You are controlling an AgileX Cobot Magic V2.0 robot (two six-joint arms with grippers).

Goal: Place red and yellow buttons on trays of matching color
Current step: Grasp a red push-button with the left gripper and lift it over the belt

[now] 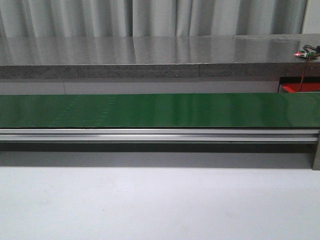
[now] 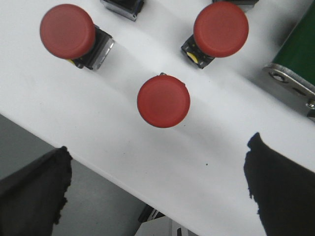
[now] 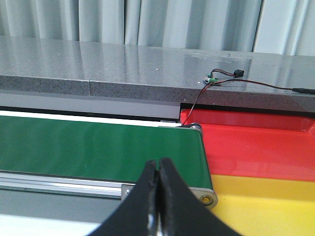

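Left gripper (image 2: 157,189): fingers spread wide, empty, above the white table (image 2: 206,142).
Red buttons: nearest (image 2: 163,101) between the fingers; two more (image 2: 67,31) (image 2: 221,29) beyond.
Right gripper (image 3: 157,184): fingertips pressed together, empty.
Trays: red tray (image 3: 256,147) and yellow tray (image 3: 266,204) past the green conveyor belt (image 3: 98,147) end.

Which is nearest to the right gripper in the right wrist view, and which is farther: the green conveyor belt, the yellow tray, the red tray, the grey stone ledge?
From the shut right gripper:
1. Green conveyor belt, just beyond the fingertips; its end roller is closest.
2. Yellow tray, beside the belt's end; too close to call against the belt.
3. Red tray, behind the yellow one.
4. Grey stone ledge, farthest, along the back.
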